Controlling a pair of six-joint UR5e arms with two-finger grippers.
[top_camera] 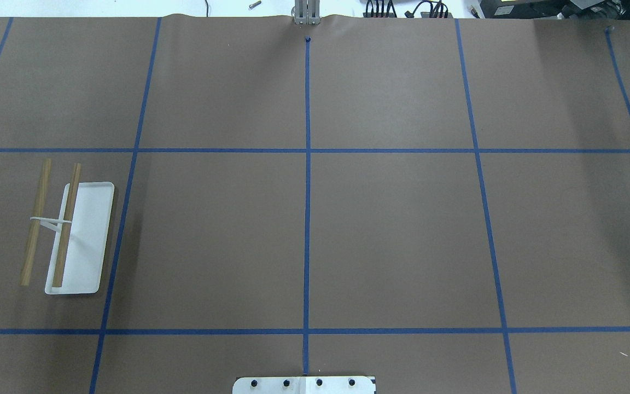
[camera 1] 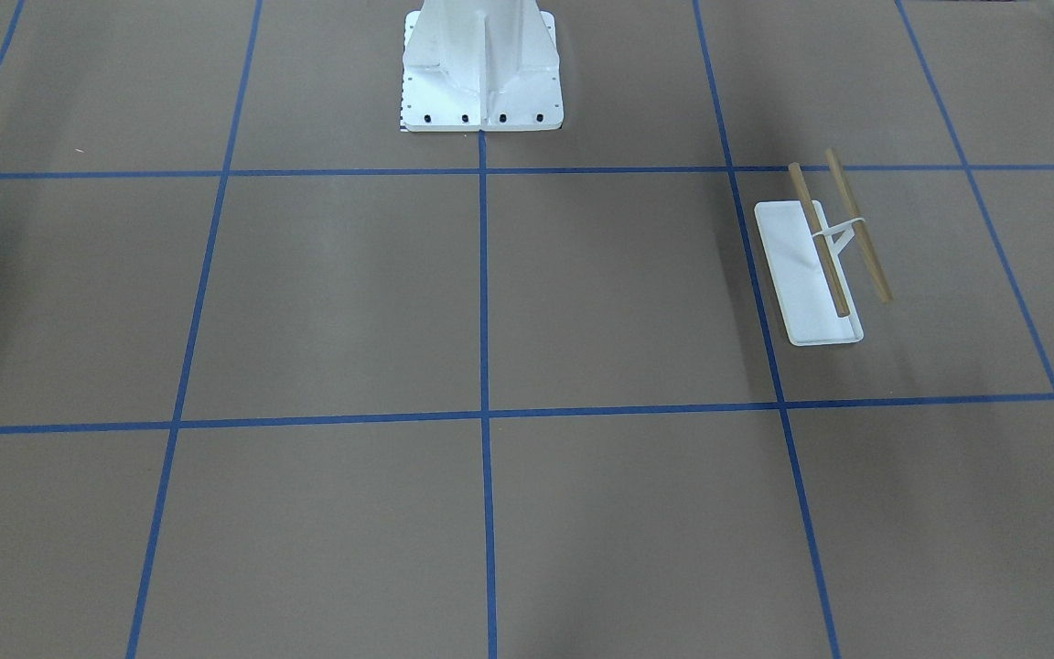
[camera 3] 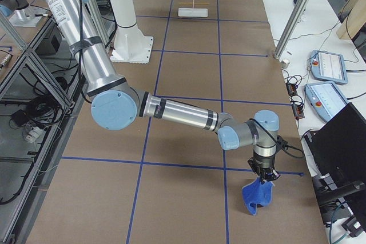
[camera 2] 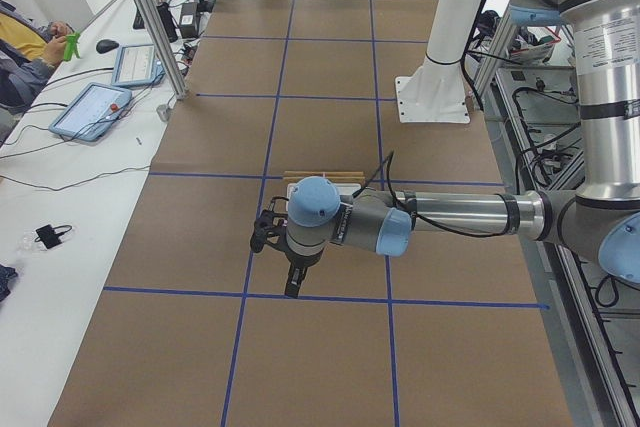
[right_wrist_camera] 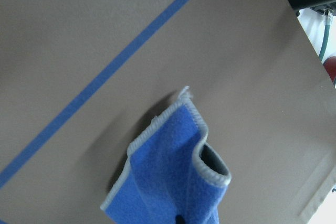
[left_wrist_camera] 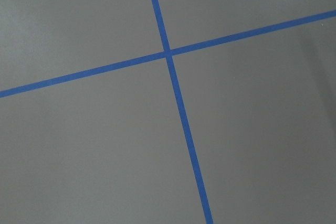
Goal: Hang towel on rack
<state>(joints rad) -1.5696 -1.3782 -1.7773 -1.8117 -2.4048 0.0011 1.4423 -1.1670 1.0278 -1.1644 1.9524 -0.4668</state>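
Note:
The rack (camera 1: 806, 284) has a flat white base and two wooden rods. It stands on the robot's left side of the table and also shows in the overhead view (top_camera: 92, 241), the exterior left view (camera 2: 322, 179) and far off in the exterior right view (camera 3: 193, 11). The blue towel (camera 3: 256, 197) hangs crumpled from my right gripper (camera 3: 264, 179) just above the table, near the right end. In the right wrist view the towel (right_wrist_camera: 168, 182) shows blue with pale edging and a grey inside. My left gripper (camera 2: 292, 291) points down above the table, in front of the rack; it is open.
The big white bolted pedestal (camera 1: 481, 82) stands at the robot's side of the table and also shows in the overhead view (top_camera: 304, 384). Blue tape lines (left_wrist_camera: 168, 53) grid the brown table. Operators, tablets and cables lie beyond the far table edge (camera 2: 95, 112).

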